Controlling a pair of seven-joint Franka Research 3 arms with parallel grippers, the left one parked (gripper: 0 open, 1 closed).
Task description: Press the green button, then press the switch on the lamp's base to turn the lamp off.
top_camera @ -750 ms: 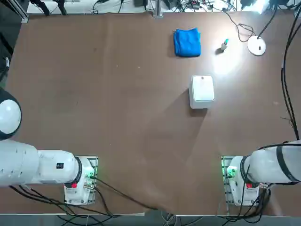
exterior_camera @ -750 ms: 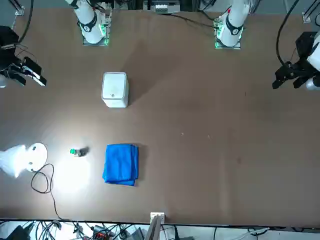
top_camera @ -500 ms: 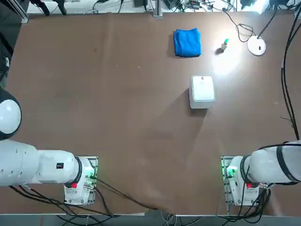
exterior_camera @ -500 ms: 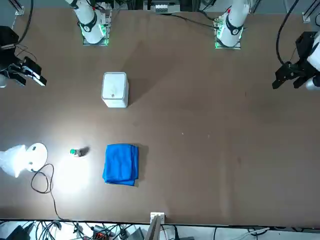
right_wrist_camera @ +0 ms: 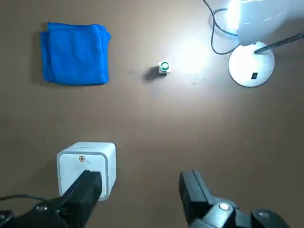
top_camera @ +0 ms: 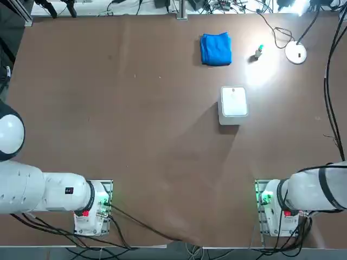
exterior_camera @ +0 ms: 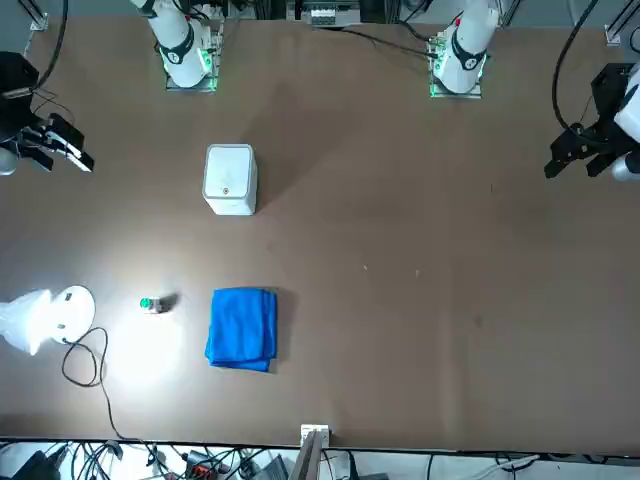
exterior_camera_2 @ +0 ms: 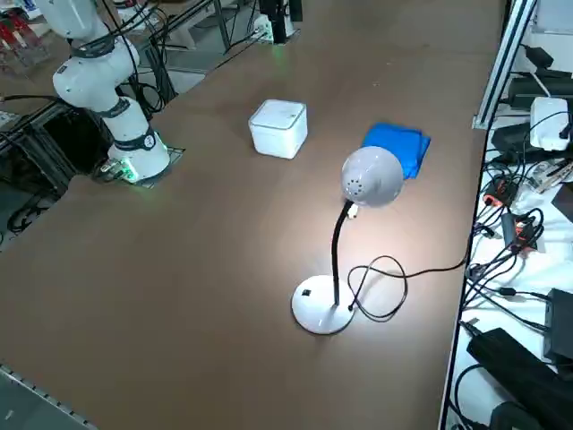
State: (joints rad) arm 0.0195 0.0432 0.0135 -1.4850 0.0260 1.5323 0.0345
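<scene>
Nothing on the tabletop (exterior_camera_2: 179,296) has shifted visibly since the earlier frame, and the right tool (right_wrist_camera: 141,173) shows at most a slight change of position at the edge of the front view. Its two fingers stand wide apart, with nothing held between them. Green button (right_wrist_camera: 164,66): upright, between the blue cloth (right_wrist_camera: 76,54) and the lamp's base (right_wrist_camera: 242,66), apart from both and untouched. Switch (right_wrist_camera: 254,75): a small dark mark on the white disc, likewise untouched; the lamp (exterior_camera_2: 372,176) is lit. White box (right_wrist_camera: 83,161): closer to the tool than the button is. For the task, this suggests an early approach, with both presses yet to be made — the next move probably calls for travel towards the button, then a careful descent, since its small stub could tip under an off-centre push.
</scene>
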